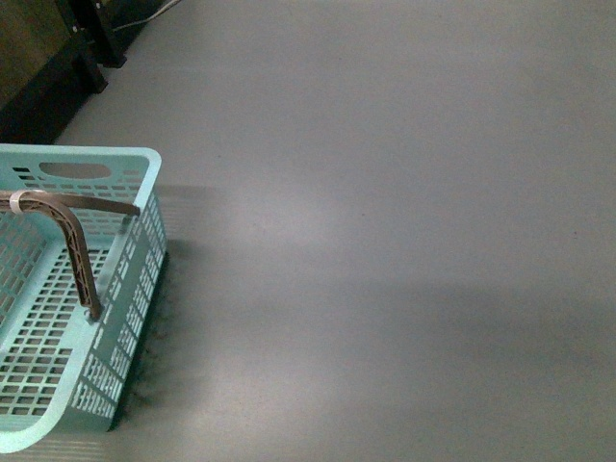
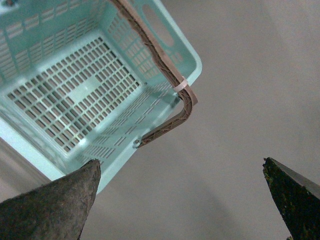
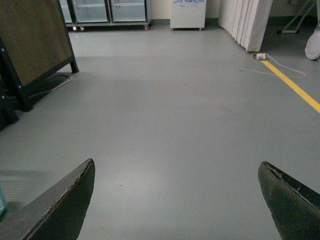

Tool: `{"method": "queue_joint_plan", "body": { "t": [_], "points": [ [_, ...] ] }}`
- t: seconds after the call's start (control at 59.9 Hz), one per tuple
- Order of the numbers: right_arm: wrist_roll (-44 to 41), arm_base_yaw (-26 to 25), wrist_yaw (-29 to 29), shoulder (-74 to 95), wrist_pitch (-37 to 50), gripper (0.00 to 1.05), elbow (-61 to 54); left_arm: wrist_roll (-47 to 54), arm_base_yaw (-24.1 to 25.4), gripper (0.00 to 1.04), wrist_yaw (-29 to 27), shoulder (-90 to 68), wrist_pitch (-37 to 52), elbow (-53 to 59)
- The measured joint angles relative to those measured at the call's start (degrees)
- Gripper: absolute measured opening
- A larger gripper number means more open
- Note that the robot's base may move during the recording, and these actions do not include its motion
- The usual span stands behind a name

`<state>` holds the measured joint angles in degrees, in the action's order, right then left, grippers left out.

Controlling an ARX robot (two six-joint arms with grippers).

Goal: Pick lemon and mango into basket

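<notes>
**op_helper:** Quick rundown for you. The basket [image 1: 133, 294] sits at the near left of your front view on the grey floor [image 1: 404, 250], cut off by the left edge of the frame. One brown handle [image 1: 79, 245] is folded in over its opening, with a white zip tie [image 1: 21, 200] wrapped round it close to the bend. A dark stand [image 1: 67, 58] is off at the far left, close behind the basket.

**gripwatch:** And the grippers?

**op_helper:** Your left gripper [image 2: 180, 161] has its jaws spread wide, with nothing between them. It's higher than the basket and close by its side. Through the left wrist camera you look down into the basket [image 2: 196, 67], and the slotted bottom shows in the middle of the part that's in frame. The handle [image 2: 165, 131] and zip tie [image 2: 181, 85] show up there too.

**gripwatch:** Right one?

**op_helper:** Your right gripper [image 3: 176, 162] is the same: jaws wide apart, holding nothing, pointing out over open floor. Farther off there's a yellow line [image 3: 295, 87] painted on the floor, with a white cable [image 3: 277, 70] lying near it. Glass-door cabinets [image 3: 107, 10] stand along the far wall.
</notes>
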<state>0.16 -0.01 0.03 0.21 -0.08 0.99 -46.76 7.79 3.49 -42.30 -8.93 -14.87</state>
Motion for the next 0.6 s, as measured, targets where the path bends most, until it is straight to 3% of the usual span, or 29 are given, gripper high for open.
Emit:
{"method": "queue_joint_plan", "body": {
  "t": [0.083,0.25,0.417,0.601],
  "points": [
    [0.0,0.0,0.0,0.0,0.0,0.96,0.0,-2.5,4.0,0.98,0.2,-14.0,10.9,-0.8],
    [0.0,0.0,0.0,0.0,0.0,0.96,0.0,-3.3,8.0,0.98,1.5,-31.7,24.7,-4.0],
    [0.0,0.0,0.0,0.0,0.0,0.96,0.0,-5.8,10.7,0.98,3.0,-48.4,33.4,-9.1],
    [0.0,0.0,0.0,0.0,0.0,0.96,0.0,-8.7,11.0,0.98,3.5,-58.8,36.9,-15.5]
  ]
}}
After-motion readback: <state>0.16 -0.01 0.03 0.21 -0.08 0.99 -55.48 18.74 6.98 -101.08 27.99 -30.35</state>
